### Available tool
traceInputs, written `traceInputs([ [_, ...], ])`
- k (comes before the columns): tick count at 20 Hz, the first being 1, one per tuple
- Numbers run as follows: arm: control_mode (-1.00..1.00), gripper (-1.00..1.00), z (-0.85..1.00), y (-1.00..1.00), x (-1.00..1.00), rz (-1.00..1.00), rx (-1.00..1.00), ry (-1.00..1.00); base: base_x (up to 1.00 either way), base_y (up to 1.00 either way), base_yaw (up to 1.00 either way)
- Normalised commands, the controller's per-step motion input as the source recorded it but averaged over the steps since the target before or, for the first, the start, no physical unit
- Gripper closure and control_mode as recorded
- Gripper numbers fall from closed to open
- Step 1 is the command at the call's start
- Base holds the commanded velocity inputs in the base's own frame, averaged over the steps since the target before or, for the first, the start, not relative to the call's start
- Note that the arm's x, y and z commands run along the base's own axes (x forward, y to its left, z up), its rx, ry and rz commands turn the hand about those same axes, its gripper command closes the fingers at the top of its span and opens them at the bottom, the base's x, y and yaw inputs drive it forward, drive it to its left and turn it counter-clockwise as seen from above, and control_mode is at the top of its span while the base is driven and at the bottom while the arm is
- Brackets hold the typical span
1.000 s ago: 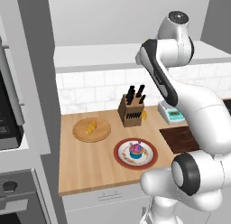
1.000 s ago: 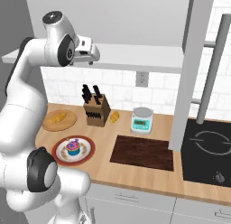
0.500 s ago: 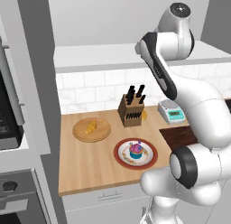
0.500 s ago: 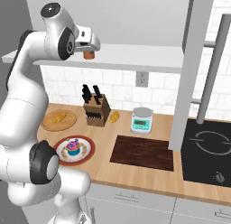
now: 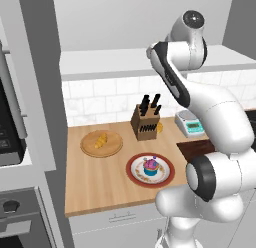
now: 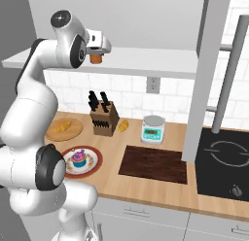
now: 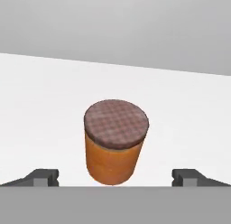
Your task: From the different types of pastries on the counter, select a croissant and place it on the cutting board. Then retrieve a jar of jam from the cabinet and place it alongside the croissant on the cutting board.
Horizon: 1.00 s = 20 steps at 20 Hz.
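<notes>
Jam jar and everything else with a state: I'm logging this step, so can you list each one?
jar of jam: upright on the white cabinet shelf, lid on, not gripped.
gripper: jaws open, one fingertip on either side of the jar.
cutting board: flat on the counter, bare.
croissant: lying on the round wooden board.
cupcake: upright on the plate.
knife block: knives seated in it.

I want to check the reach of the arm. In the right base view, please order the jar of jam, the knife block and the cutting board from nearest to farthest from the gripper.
1. jar of jam, on the shelf at the gripper.
2. knife block, on the counter below.
3. cutting board, lower, toward the stove.
</notes>
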Motion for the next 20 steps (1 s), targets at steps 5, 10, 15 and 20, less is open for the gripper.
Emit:
traceInputs([
  [5,-1.0,-1.0,0.02,0.0,0.11,0.0,0.0,0.0,0.0,0.0,0.0],
  [10,-1.0,-1.0,0.0,0.0,0.0,0.0,0.0,0.0,0.0,0.0,0.0],
  [15,-1.0,-1.0,-0.01,0.0,0.19,0.0,0.0,0.0,0.0,0.0,0.0],
  [20,-1.0,-1.0,0.0,0.0,0.27,0.0,0.0,-0.02,0.0,0.0,0.0],
])
